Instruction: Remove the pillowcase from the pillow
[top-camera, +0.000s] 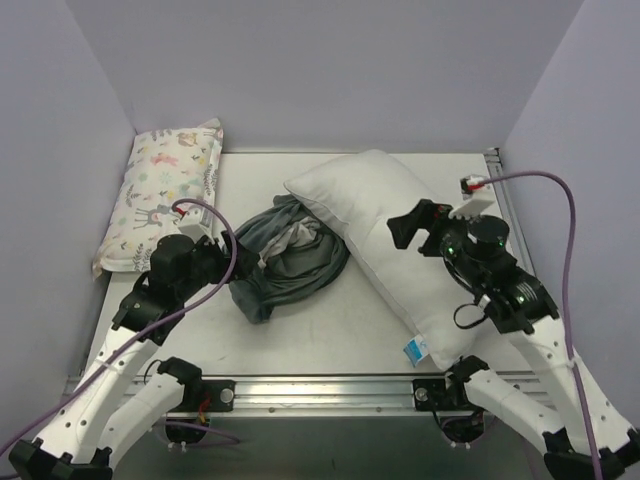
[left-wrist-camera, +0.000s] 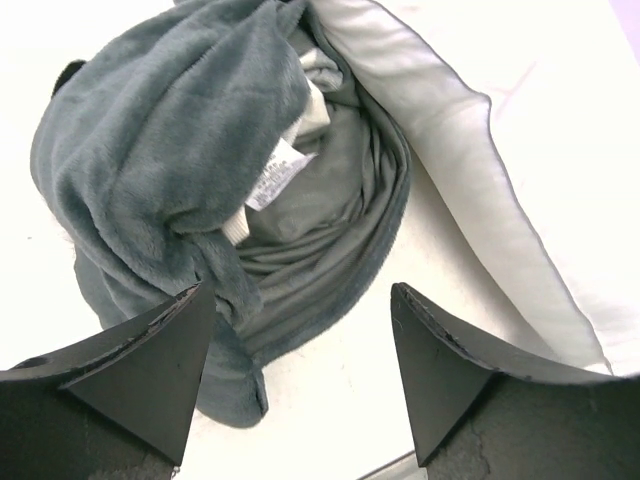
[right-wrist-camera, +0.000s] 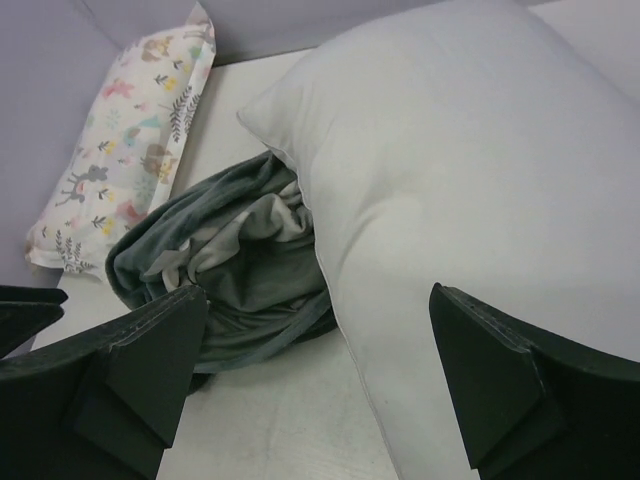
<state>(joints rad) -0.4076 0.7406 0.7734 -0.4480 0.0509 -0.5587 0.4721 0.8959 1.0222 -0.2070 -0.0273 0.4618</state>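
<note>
**Overhead: two pillows, one cover, two grippers**

Items run left to right on the pale table (top-camera: 330, 330). One small printed pillow (top-camera: 160, 195), flat and oblong with pastel deer and flowers on white, lies at ten o'clock against the wall. One left gripper (left-wrist-camera: 300, 300) has two black wedge-shaped fingers spread apart, clamping nothing, poised over the cover. One pillowcase (top-camera: 290, 265) of dark grey-green plush is crumpled into a loose heap toward seven o'clock of centre, fully off the pillow. Its smoother, lighter lining shows in the folds, with one small white sewn label (left-wrist-camera: 272, 185). Its three-o'clock edge touches the pillow. One pillow (top-camera: 360, 190), plain white, plump and rectangular, lies diagonally from twelve to five o'clock. It has one blue-and-white tag (top-camera: 416, 350) at its near corner. One right gripper (right-wrist-camera: 318, 292), fingers wide apart and empty, hangs above the pillow.
</note>
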